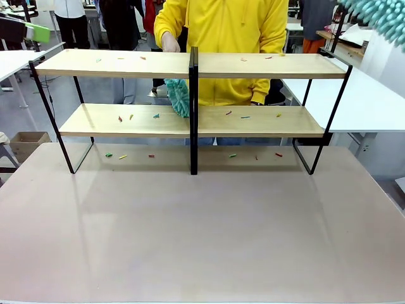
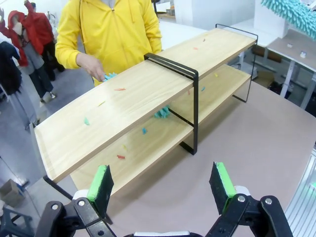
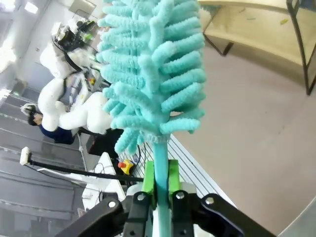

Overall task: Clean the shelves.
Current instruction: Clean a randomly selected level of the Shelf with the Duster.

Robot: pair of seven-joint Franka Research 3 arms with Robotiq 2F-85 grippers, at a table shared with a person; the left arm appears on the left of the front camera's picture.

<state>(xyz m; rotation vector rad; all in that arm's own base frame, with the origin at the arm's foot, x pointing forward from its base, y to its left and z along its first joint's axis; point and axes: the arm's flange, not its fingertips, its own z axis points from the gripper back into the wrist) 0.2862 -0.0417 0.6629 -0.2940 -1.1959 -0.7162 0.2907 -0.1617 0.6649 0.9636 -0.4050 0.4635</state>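
Shelves (image 1: 120, 63) stand on the worktop (image 1: 202, 234), scraps (image 1: 155, 116) on both boards. Your right claw (image 3: 159, 180) grips the duster (image 1: 380, 19) (above their right end); left claw (image 2: 161, 183) gapes. Swing low and you'll clip the frame (image 1: 193, 107).

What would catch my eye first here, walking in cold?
The fluffy teal duster clamped in the right gripper, held high at the right. Behind the shelves, a person in yellow holds a second duster at the lower board, where coloured scraps lie scattered.
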